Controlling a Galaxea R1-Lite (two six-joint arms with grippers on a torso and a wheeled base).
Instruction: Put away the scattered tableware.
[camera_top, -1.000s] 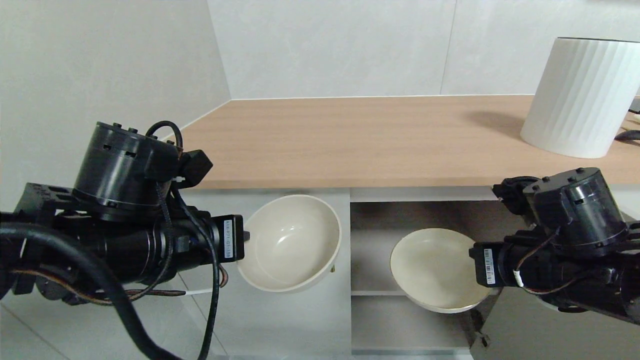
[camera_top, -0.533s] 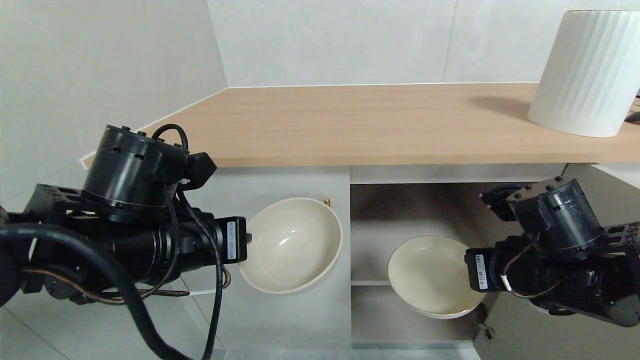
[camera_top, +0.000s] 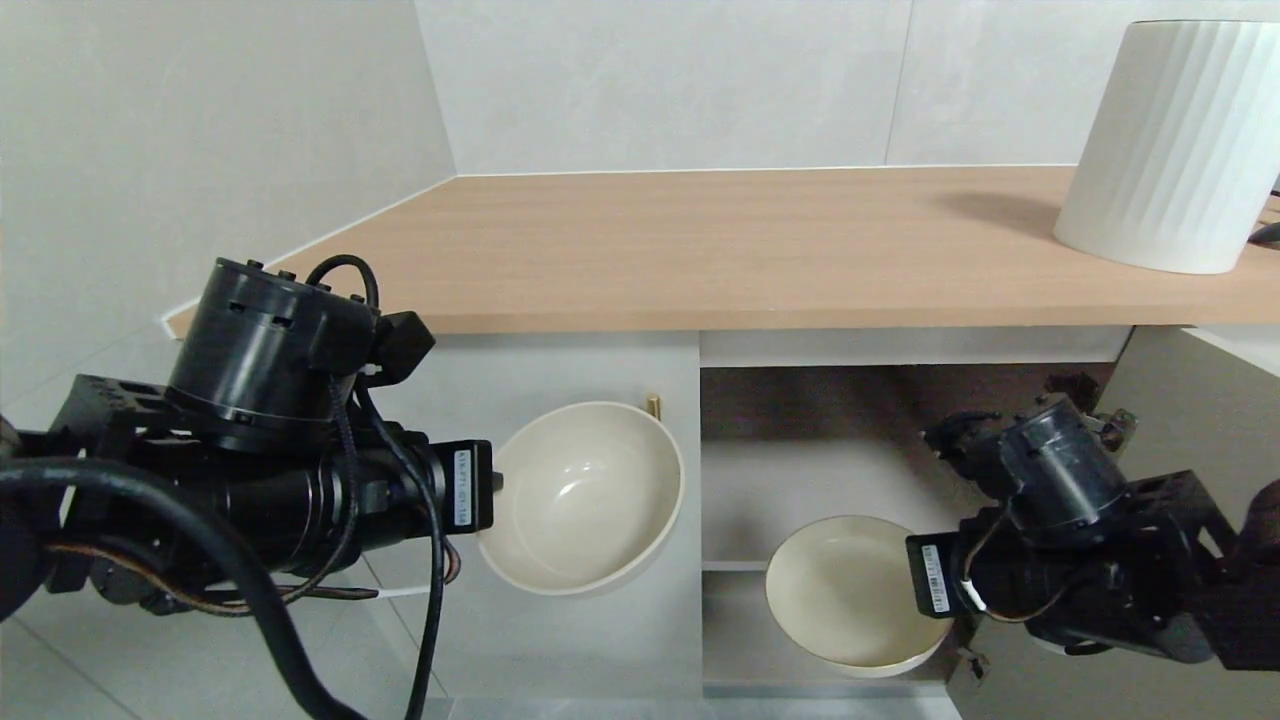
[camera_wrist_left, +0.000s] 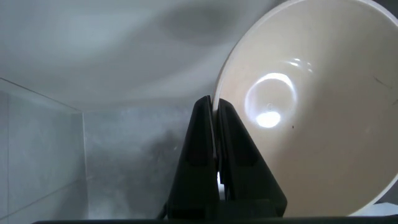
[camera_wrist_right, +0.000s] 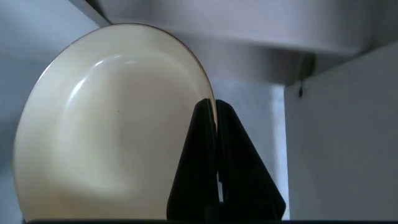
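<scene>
Cream-glazed crockery hangs in both grips below the wooden counter (camera_top: 720, 250). The left end effector (camera_wrist_left: 215, 124) is pinched on the rim of a deep bowl (camera_top: 585, 500), which is tipped on edge in front of the closed cabinet door (camera_top: 560, 370). The right end effector (camera_wrist_right: 215, 118) is clamped the same way on the rim of a shallow plate (camera_top: 845, 595), held low before the open cabinet (camera_top: 800, 480), near its shelf (camera_top: 735, 567).

Both of the 2 pieces look like rigid ceramic with a smooth, glossy surface. They are likely fairly heavy for a thin edge pinch, slippery, and quick to chip against the shelf or the cabinet frame. The rim is the only practical place to hold either piece, and with the weight hanging off to 1 side, each could swivel in the grip.

A ribbed white container (camera_top: 1170, 150) stands at the counter's far right.
</scene>
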